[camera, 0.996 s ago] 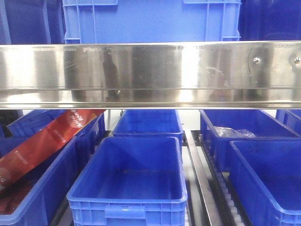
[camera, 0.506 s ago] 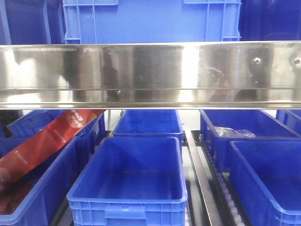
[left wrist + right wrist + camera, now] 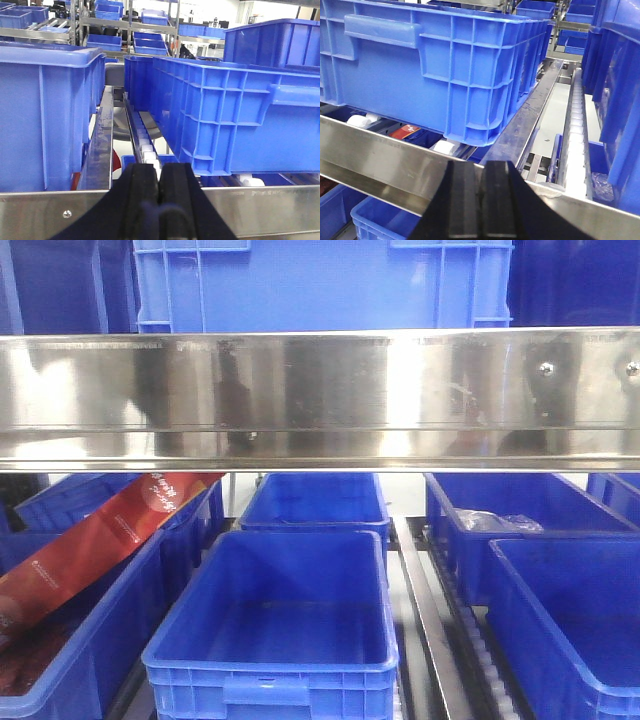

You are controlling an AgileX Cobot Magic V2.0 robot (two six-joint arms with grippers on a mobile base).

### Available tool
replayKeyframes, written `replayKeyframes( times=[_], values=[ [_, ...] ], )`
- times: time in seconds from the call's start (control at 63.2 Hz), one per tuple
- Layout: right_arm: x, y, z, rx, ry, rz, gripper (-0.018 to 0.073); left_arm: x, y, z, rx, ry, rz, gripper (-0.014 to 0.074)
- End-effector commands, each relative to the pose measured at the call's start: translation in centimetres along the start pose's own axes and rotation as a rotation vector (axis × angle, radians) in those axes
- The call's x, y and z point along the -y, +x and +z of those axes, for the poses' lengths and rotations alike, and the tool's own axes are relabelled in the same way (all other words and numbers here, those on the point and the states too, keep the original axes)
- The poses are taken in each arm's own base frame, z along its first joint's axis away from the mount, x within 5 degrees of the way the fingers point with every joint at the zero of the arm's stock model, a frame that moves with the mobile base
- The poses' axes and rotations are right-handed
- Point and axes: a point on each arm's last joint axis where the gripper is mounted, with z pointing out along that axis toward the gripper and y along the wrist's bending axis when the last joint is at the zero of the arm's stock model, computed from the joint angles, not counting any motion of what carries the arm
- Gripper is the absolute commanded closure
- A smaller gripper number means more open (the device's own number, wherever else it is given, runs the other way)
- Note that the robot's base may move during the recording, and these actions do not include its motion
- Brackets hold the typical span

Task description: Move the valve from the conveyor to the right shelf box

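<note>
Facing shelf rail [image 3: 320,400], blue bins [image 3: 300,610] below; valve, conveyor out of view. Left hand [image 3: 160,185], right hand [image 3: 482,190] closed, empty. Valve likely rigid, slippery; grip mid-body.

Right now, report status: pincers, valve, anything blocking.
Left pincer shut, empty. Right pincer shut, empty. Valve and conveyor not in view. Steel shelf rail and blue bins directly ahead of both arms.

Steel shelf rack [image 3: 320,400] with roller lanes, blue plastic bins [image 3: 290,620] in rows on both tiers.
</note>
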Motion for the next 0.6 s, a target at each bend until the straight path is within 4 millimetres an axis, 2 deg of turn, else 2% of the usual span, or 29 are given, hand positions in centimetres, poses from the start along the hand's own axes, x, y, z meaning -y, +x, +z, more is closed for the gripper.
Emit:
replayKeyframes(
  times=[0.0, 0.142, 0.316, 0.459, 0.585],
  values=[
    [0.0, -0.3, -0.1, 0.031, 0.001, -0.011, 0.0713, -0.1, -0.2, -0.1, 0.025, -0.011, -0.011, 0.0707],
    [0.0, -0.3, -0.1, 0.031, 0.001, -0.011, 0.0713, -0.8, 0.2, -1.2, -0.017, -0.087, 0.108, 0.0707],
    [0.0, -0.3, -0.1, 0.031, 0.001, -0.011, 0.0713, -1.5, 1.8, -3.5, -0.022, -0.212, 0.126, 0.0707],
    [0.0, -0.3, -0.1, 0.031, 0.001, -0.011, 0.0713, -1.9, 4.9, -4.6, 0.011, -0.285, 0.125, 0.0707],
    [0.0, -0.3, -0.1, 0.031, 0.001, -0.011, 0.0713, -2.2, 7.9, -4.7, 0.012, -0.292, 0.125, 0.0707]
  ],
)
